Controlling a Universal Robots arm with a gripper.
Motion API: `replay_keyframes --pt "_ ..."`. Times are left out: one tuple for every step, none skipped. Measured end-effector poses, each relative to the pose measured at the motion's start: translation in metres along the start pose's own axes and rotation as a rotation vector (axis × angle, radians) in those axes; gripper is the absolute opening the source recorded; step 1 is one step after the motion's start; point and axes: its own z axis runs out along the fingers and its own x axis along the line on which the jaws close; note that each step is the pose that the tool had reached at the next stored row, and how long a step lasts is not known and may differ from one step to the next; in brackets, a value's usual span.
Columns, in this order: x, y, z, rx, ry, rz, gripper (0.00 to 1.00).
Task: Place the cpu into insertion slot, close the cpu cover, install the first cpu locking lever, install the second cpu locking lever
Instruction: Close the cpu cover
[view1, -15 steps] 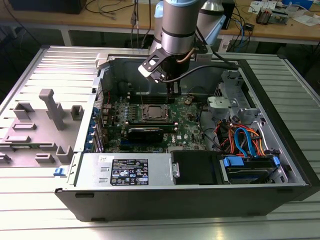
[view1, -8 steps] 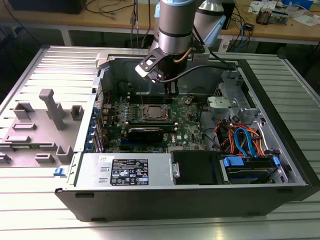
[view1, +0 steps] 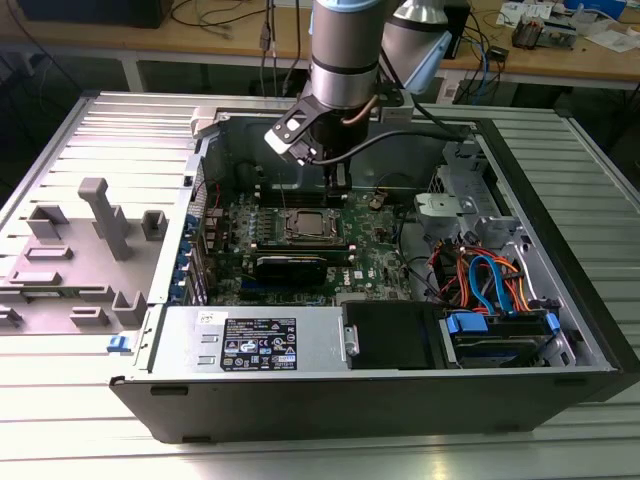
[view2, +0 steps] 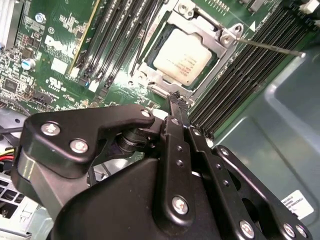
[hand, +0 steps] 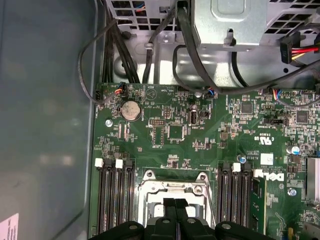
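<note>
The cpu lies flat in the insertion slot with its dull metal top facing up. It is square, so no side is longer, and its edges run along the edges of the green board. The cpu cover lies down over it as a silvery frame, and the chip shows through its window. A thin metal lever sticks out from one corner of the cover and crosses the long black memory slots on that side.

The tool is closed, its two black fingers pressed side by side with nothing between them. Its tip hangs just beside one edge of the cover, close above the board and not over the chip itself. In the exterior view the tool stands just behind the cpu, inside the open computer case.

More memory slots flank the other side of the socket. In the first wrist view a round coin battery sits further along the board, with black cables beyond it. The case rests on a ridged metal counter, beside a grey plastic tray
</note>
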Motion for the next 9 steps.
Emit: replay_keyframes --pt "0.0001 -0.0029 0.0 0.0001 0.0 0.0 0.11" --pt "0.0002 -0.0048 0.0002 0.0 0.0001 0.0 0.11" --pt "0.0003 -0.008 0.0006 0.0 0.0 0.0 0.11" --pt "0.0004 -0.0103 0.001 0.0002 -0.0001 0.0 0.11" --pt "0.0004 -0.0117 0.0014 0.0001 -0.0002 0.0 0.11" --pt "0.0005 -0.013 0.0019 0.0001 -0.0001 0.0 0.11" --pt "0.0006 -0.0143 0.0024 0.0001 0.0 0.0 0.11" --pt "0.0006 -0.0159 0.0029 0.0003 -0.0001 0.0 0.11" --pt "0.0007 -0.017 0.0034 0.0007 -0.0001 0.0 0.11"
